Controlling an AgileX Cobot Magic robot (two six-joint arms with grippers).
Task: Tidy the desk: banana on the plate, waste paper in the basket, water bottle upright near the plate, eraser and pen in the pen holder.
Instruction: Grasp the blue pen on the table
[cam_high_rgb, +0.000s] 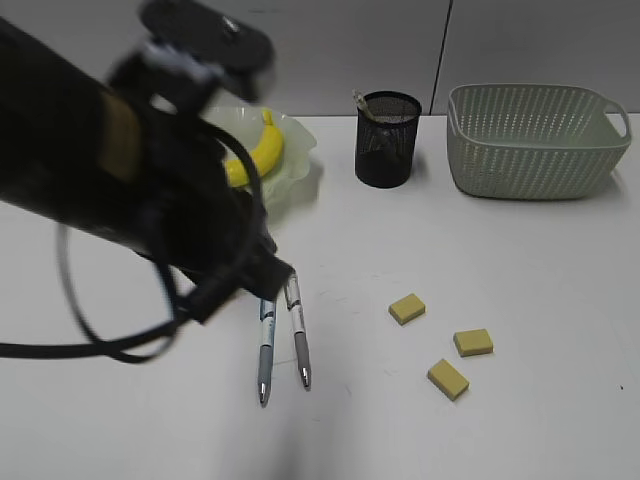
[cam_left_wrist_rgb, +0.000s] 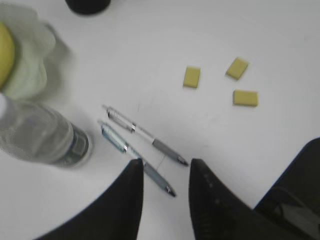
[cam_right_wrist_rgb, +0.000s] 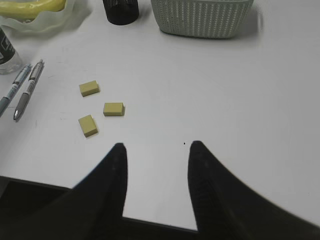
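Left claw (cam_left_wrist_rgb: 165, 200): empty, jaws parted to a narrow gap, hanging above the tip ends of the pens.
Right claw (cam_right_wrist_rgb: 156, 187): empty, jaws apart at a moderate width, over bare table (cam_high_rgb: 540, 420) nearer than the erasers.
Pens (cam_high_rgb: 283, 340): two, lying side by side near the table's front, tips toward the front edge. Judged light, stiff and slick; likely to roll. Best taken one at a time across the rubber grip, though the neighbour lies close enough to be nudged.
Erasers (cam_high_rgb: 447, 341): three yellow blocks, loose and apart, right of the pens. Judged light, firm, grippy; pinch across the short sides.
Water bottle (cam_left_wrist_rgb: 40, 135): clear, standing upright just beside the plate, close behind the pens; hidden by the arm in the exterior view. It could be knocked when reaching.
Banana (cam_high_rgb: 258, 152): lying in the plate (cam_high_rgb: 295, 160).
Pen holder (cam_high_rgb: 387, 138): far centre, something thin already inside.
Basket (cam_high_rgb: 535, 140): far right; contents not visible.
Waste paper: not seen on the table.
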